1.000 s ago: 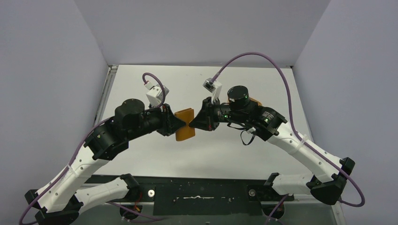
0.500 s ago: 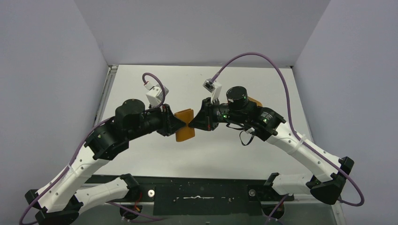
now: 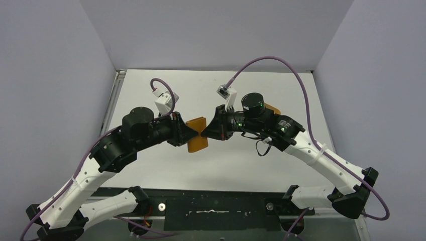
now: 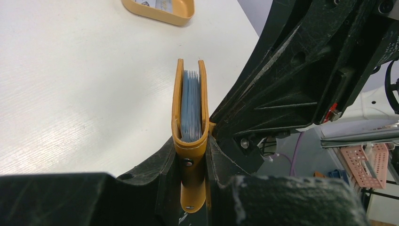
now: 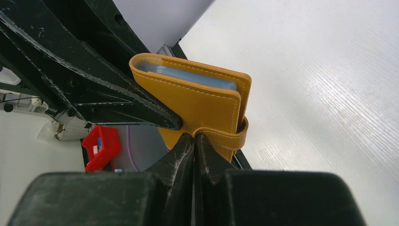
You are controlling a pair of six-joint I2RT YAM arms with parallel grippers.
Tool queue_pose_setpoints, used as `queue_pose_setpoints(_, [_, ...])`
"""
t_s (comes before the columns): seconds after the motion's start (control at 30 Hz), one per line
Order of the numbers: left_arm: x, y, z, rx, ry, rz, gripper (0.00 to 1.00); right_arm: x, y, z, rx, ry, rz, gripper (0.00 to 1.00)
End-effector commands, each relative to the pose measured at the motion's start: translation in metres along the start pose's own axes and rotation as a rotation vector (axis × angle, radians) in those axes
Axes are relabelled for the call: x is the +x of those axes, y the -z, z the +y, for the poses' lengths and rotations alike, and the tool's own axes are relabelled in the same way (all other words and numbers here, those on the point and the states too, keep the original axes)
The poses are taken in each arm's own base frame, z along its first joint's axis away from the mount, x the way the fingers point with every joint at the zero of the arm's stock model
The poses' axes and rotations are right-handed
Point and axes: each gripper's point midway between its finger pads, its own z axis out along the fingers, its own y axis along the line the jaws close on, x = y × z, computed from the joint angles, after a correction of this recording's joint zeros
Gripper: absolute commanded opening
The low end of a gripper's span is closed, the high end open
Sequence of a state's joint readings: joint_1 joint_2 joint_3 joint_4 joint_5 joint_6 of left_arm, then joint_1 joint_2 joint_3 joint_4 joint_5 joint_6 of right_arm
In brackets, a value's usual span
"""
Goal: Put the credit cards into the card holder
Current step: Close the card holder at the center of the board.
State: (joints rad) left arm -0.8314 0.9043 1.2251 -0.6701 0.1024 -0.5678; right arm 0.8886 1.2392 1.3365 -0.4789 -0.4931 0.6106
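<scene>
The orange-tan card holder [image 3: 197, 133] is folded shut and held above the table between both grippers. My left gripper [image 3: 192, 132] is shut on its spine end. In the left wrist view the left gripper [image 4: 190, 141] clamps the card holder [image 4: 190, 106] edge-on, and grey-blue sleeves [image 4: 190, 101] show inside. My right gripper [image 3: 205, 132] is shut on the snap tab. In the right wrist view the right gripper [image 5: 194, 136] pinches the tab [image 5: 226, 135] of the card holder [image 5: 197, 101]. I cannot make out separate credit cards in the card holder.
An orange oval tray [image 4: 162, 13] lies on the white table past the card holder, with pale flat items in it. It peeks out behind the right arm in the top view [image 3: 274, 108]. Grey walls enclose the table on three sides.
</scene>
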Motion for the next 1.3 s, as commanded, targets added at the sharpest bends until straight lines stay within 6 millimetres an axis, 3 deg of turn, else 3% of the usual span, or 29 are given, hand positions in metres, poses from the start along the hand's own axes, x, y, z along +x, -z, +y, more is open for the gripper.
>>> queue_pose_setpoints(0.0, [-0.038, 0.027, -0.090, 0.401, 0.006, -0.112, 0.00, -0.014, -0.025, -0.001, -0.003, 0.023, -0.067, 0.00])
queue_pose_setpoints(1.03, [-0.037, 0.028, -0.120, 0.539, 0.077, -0.133, 0.00, -0.007, -0.051, 0.001, -0.008, -0.063, -0.099, 0.00])
queue_pose_setpoints(1.2, [-0.036, 0.027, -0.099, 0.427, 0.043, -0.157, 0.00, -0.007, -0.040, 0.004, -0.011, -0.050, -0.102, 0.00])
queue_pose_setpoints(1.23, [-0.034, 0.026, -0.087, 0.369, 0.024, -0.163, 0.00, -0.006, -0.036, 0.004, -0.010, -0.047, -0.101, 0.02])
queue_pose_setpoints(1.27, [-0.032, 0.026, -0.076, 0.317, 0.009, -0.168, 0.00, -0.006, -0.030, 0.005, -0.007, -0.042, -0.103, 0.10])
